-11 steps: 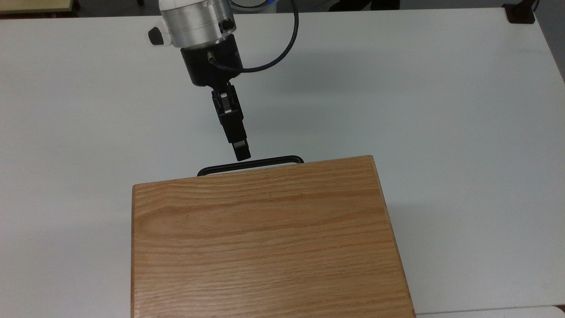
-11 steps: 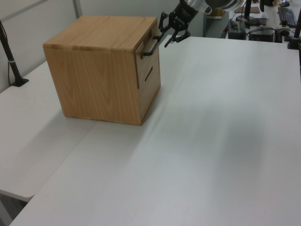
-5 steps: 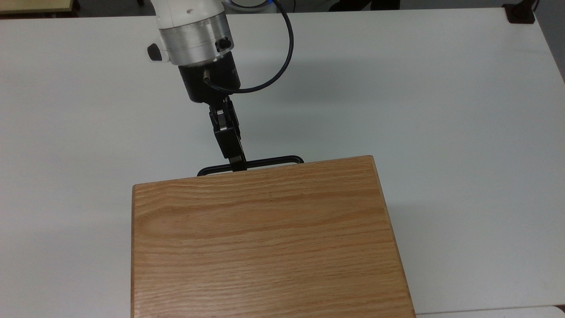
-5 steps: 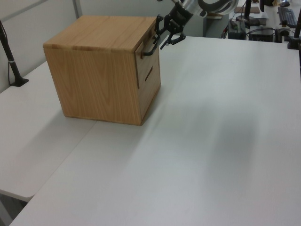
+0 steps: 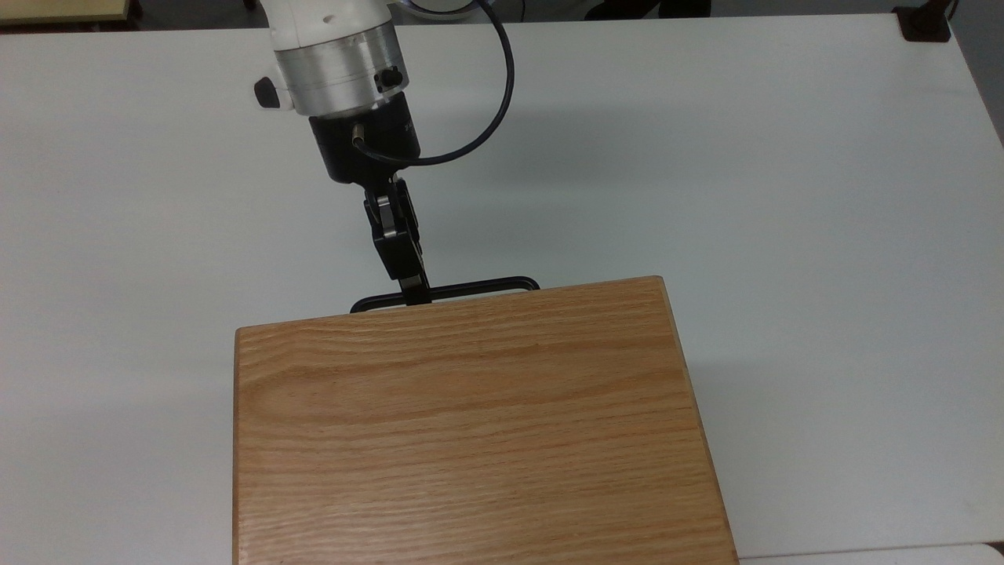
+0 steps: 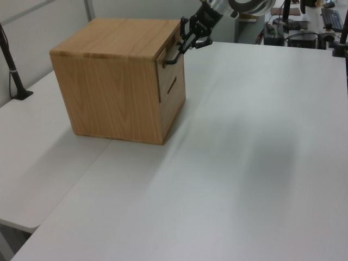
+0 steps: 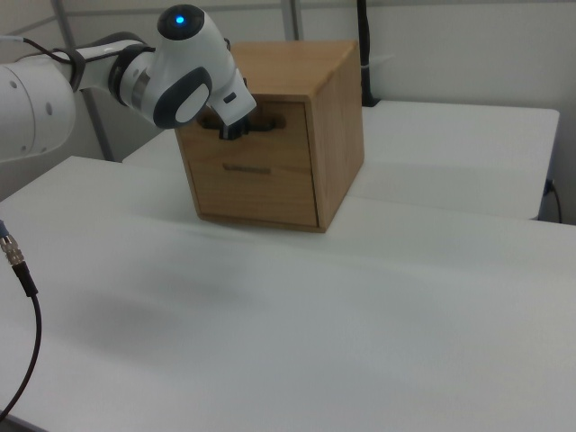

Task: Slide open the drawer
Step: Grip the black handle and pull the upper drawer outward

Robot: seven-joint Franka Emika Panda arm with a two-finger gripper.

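1. My claw [image 5: 416,297] meets the black bar handle [image 5: 471,287] left of its middle in the top view.
2. I cannot tell whether my claw is closed on it.
3. The drawer [image 6: 169,57] sits shut at the top of the oak cabinet [image 5: 471,424].
4. The cabinet stands on the white bench [image 5: 784,196].

A light-oak tone with darker wavy grain is shown on the cabinet [image 5: 471,424] — the drawer [image 7: 261,144] front matches it. The bar handle [image 5: 471,287] is black, as is the gripper [image 5: 414,294]. The arm [image 7: 54,90] is white with a silver ring and a blue light — the table [image 5: 784,157] is plain white.
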